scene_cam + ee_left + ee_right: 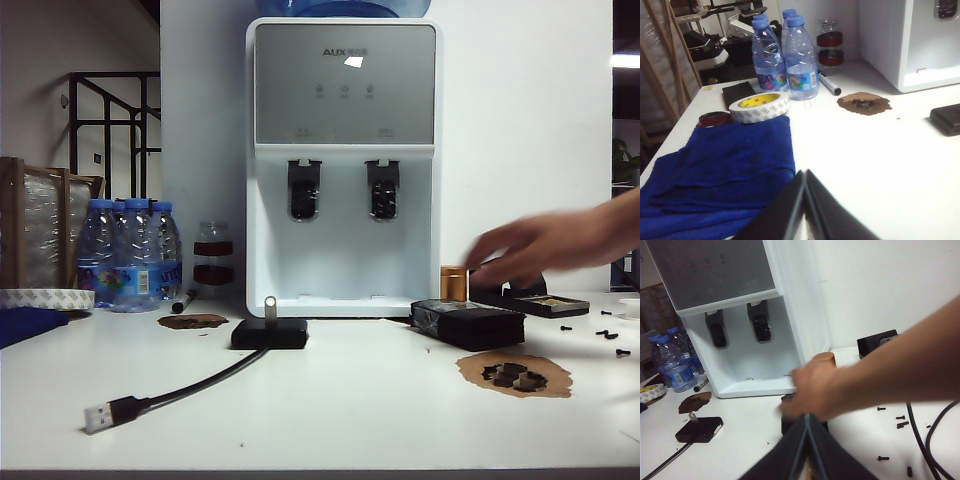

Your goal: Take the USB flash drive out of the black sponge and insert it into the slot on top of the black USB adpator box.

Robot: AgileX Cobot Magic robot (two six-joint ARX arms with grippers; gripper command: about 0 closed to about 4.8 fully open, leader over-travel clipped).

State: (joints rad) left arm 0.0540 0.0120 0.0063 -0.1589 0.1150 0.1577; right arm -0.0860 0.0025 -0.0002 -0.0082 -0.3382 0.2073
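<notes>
1. Exterior view: no robot arms in sight. USB flash drive (270, 306) already standing upright in the slot of the black USB adpator box (269, 334), cable (185, 386) trailing toward the front edge. Black sponge (468, 324) well off to the right, a person's hand (535, 245) hovering just above it, probably resetting things.
2. Left wrist view: left gripper (805, 212) pressed together, holding nothing, parked over the blue cloth (722, 170) beside the tape roll (759, 107). Only an edge of the box visible.
3. Right wrist view: right gripper (806, 452) closed too, empty, just in front of the blurred hand, which hides most of the sponge. Drive in box, far side.
</notes>
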